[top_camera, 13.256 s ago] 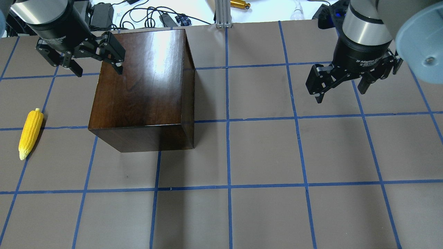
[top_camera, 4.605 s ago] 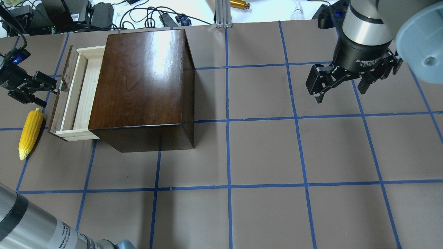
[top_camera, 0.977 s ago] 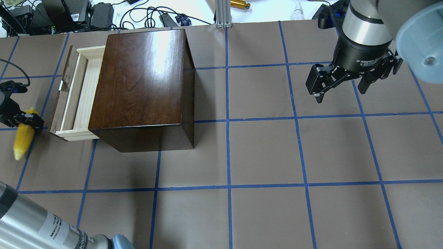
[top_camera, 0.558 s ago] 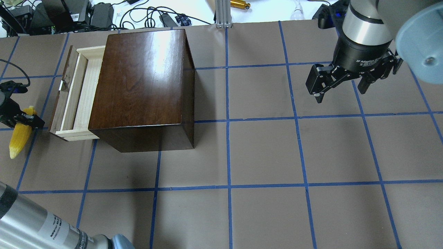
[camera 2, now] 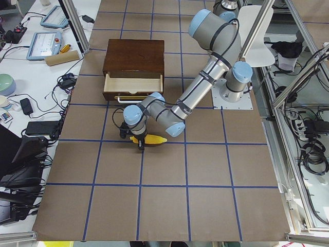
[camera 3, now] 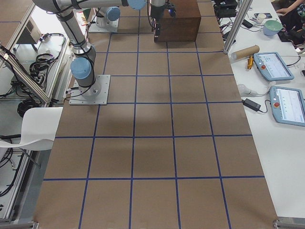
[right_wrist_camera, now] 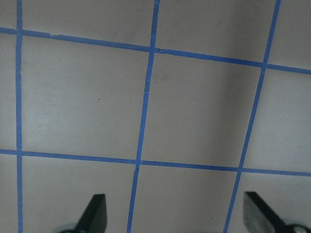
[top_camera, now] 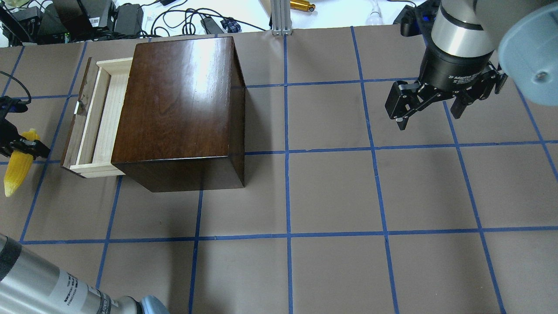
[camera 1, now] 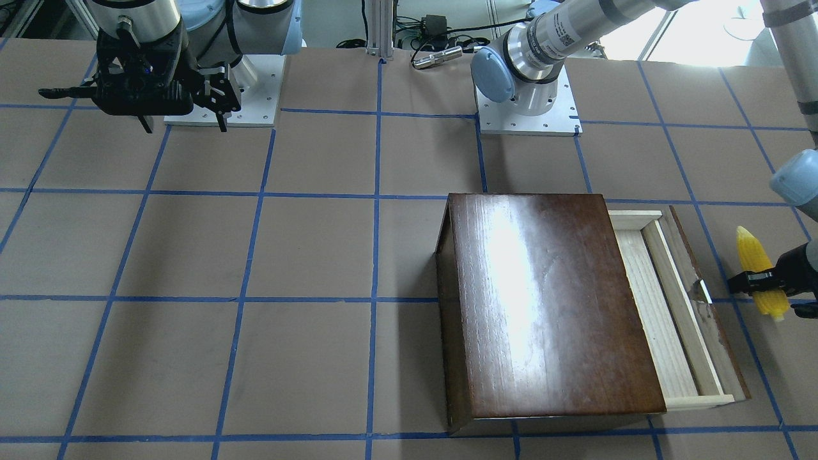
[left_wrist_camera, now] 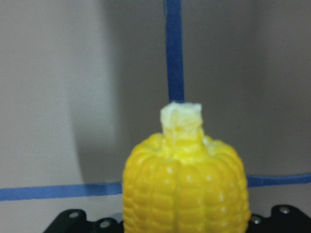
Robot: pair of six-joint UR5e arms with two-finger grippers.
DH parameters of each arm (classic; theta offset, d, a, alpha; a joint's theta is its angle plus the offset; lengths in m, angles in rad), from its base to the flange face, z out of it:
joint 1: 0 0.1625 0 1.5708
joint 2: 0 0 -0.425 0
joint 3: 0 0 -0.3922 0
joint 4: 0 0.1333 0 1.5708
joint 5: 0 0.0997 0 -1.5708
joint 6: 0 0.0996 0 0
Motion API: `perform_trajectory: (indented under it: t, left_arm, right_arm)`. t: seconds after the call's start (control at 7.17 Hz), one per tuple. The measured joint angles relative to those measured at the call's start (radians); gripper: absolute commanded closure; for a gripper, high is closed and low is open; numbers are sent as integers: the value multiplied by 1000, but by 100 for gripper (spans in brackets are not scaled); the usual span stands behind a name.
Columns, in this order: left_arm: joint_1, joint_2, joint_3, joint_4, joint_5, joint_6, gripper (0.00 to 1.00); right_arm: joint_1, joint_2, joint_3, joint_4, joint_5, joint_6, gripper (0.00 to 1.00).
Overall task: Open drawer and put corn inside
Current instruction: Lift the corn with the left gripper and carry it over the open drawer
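Shifting the corn (top_camera: 14, 168) outward from the box (top_camera: 178, 100) since a second ago, clamped near its stub in the left gripper (top_camera: 22, 147).
Hanging just beside the pulled-out drawer (top_camera: 99, 117) over the blue-taped brown table (top_camera: 331, 192); showing only bare pale wood in that drawer; holding the right gripper (top_camera: 429, 112) spread wide, well apart; cropping the left gripper at the overhead edge.

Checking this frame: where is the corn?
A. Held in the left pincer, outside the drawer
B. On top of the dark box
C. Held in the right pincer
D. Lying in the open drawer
A: the left pincer is shut on the corn near its stub end, out past the front panel of the open drawer, whose visible tray shows nothing inside.
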Motion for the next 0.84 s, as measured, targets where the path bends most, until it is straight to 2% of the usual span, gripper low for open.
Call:
perform_trajectory:
  t: [0.56, 0.84]
  left_arm:
    - [-22, 212, 57, -260, -15, -9, 100]
    - [-86, 285, 71, -328, -48, -53, 100]
  right_arm:
    - [0, 0, 0, 0, 0, 0, 0]
    - [0, 0, 0, 0, 0, -1, 0]
